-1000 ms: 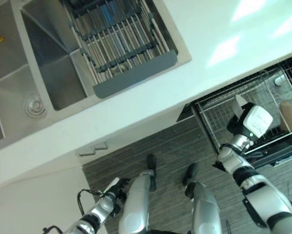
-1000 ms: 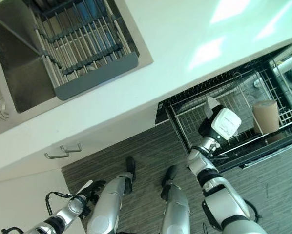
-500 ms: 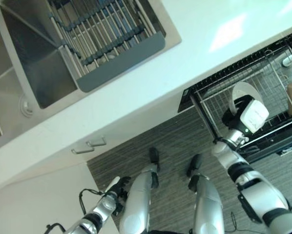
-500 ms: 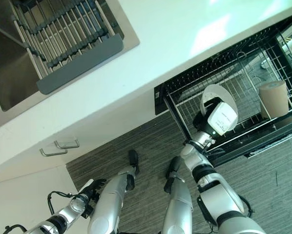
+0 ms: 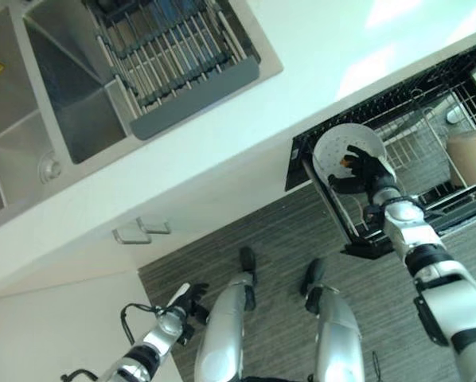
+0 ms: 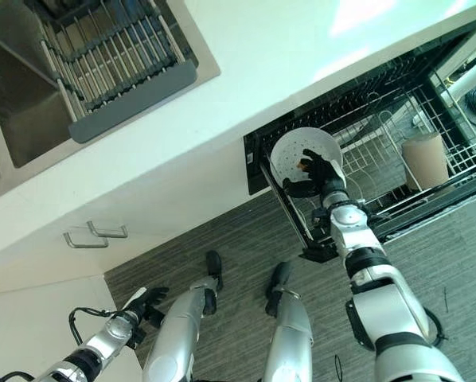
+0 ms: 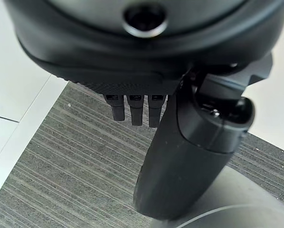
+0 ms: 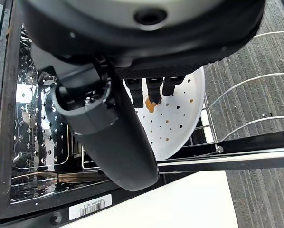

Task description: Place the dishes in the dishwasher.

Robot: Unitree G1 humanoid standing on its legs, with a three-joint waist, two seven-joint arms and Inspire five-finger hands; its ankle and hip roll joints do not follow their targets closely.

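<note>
My right hand (image 5: 372, 172) is open on a white speckled plate (image 5: 336, 150), fingers across its face and thumb (image 8: 108, 135) behind it. The plate (image 8: 180, 116) lies tilted over the front left corner of the pulled-out wire dishwasher rack (image 5: 421, 131), under the counter's edge. Whether it rests between the wires I cannot tell. My left hand (image 5: 185, 301) hangs low at the left over the striped floor, fingers relaxed and holding nothing, with its thumb (image 7: 189, 152) apart from them.
A beige cup (image 5: 469, 155) stands in the rack to the right. The white counter (image 5: 317, 56) overhangs the dishwasher. A steel sink (image 5: 71, 119) holds a grey drying rack (image 5: 174, 48). A cabinet handle (image 5: 142, 231) sits below it.
My right hand has turned the plate to face up and carried it left, to the rack's front corner. The camera has shifted. The left hand stays put.
</note>
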